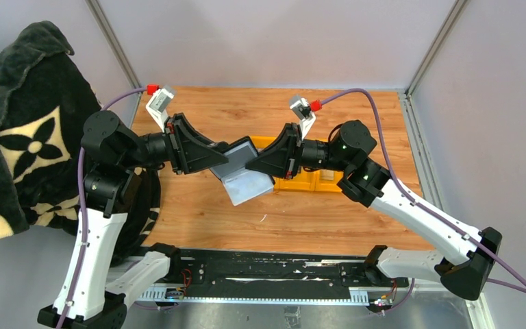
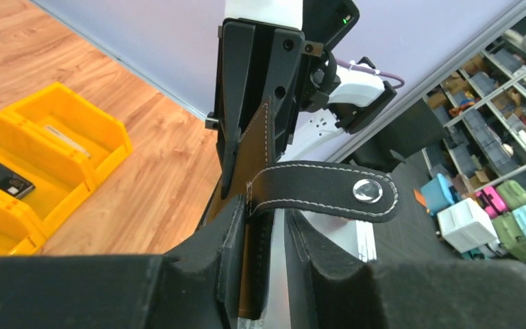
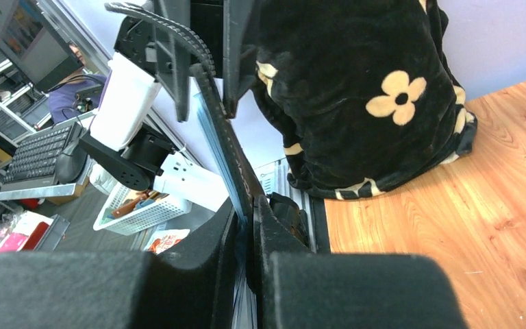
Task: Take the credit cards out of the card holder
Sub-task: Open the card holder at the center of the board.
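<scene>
We find the card holder [image 1: 240,152] held clear of the wooden worktop [image 1: 198,219], at the centre of the overhead frame, between both arms. The left end effector [image 1: 220,159] is closing on one end of it, and the snap strap tab [image 2: 329,192] sticks out to the right in the left wrist view. The right end effector [image 1: 259,164] is nearly closed, pinching the opposite stitched edge. A clear plastic sleeve [image 1: 248,185] projects from the holder toward the lower centre of the overhead frame. Whether the right fingers also grip that sleeve, we cannot tell. A yellow bin [image 1: 300,181] sits right of centre.
</scene>
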`<state>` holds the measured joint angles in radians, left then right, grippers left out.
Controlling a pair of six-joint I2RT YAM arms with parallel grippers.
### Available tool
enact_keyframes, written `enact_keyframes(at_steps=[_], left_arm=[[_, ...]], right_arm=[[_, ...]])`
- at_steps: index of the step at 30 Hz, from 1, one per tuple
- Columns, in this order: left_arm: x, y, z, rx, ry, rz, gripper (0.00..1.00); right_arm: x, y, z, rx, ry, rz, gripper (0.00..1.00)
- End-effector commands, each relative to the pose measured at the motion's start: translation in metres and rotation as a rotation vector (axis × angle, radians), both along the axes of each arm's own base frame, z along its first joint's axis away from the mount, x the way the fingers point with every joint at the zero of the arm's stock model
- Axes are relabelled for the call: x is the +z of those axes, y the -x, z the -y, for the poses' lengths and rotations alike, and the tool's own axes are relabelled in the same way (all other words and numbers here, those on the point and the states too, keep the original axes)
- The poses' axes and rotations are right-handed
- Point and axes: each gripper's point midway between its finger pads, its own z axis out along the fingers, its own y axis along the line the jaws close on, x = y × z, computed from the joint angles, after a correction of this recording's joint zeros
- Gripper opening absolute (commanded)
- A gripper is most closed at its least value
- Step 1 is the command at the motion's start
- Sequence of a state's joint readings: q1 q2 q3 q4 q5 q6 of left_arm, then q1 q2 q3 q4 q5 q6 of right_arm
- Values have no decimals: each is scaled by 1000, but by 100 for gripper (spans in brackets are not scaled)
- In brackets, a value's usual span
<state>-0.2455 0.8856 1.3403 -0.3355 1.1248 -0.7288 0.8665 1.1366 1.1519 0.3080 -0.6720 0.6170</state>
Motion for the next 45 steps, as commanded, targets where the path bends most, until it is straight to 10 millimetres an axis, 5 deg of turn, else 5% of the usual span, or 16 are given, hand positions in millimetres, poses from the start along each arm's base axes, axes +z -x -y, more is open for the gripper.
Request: enact_keyframes(at_steps=[1, 6, 9, 15, 20, 31, 38, 45], left_arm=[[-2, 15, -1, -55, -13, 25, 21], [7, 5, -3, 26, -13, 94, 0], [13, -4, -8, 120, -21, 169, 0], [18, -32, -27, 353, -62, 247, 0], [17, -34, -25, 349, -58, 195, 0], [23, -33, -16, 286, -18, 106, 0], [31, -24, -13, 244, 15, 98, 0], [34, -17, -12, 220, 26, 97, 0]], right_arm=[[31, 7, 7, 0, -68, 104, 5], [24, 9, 5, 20, -57, 87, 13], [15, 11, 1, 58, -42, 21, 32], [6, 33, 6, 175, -85, 2, 51], [-3, 47, 16, 201, -104, 48, 61], [-6, 55, 26, 178, -98, 150, 57], [-15, 23, 18, 14, -26, 82, 42], [-7, 13, 17, -38, -57, 80, 31]])
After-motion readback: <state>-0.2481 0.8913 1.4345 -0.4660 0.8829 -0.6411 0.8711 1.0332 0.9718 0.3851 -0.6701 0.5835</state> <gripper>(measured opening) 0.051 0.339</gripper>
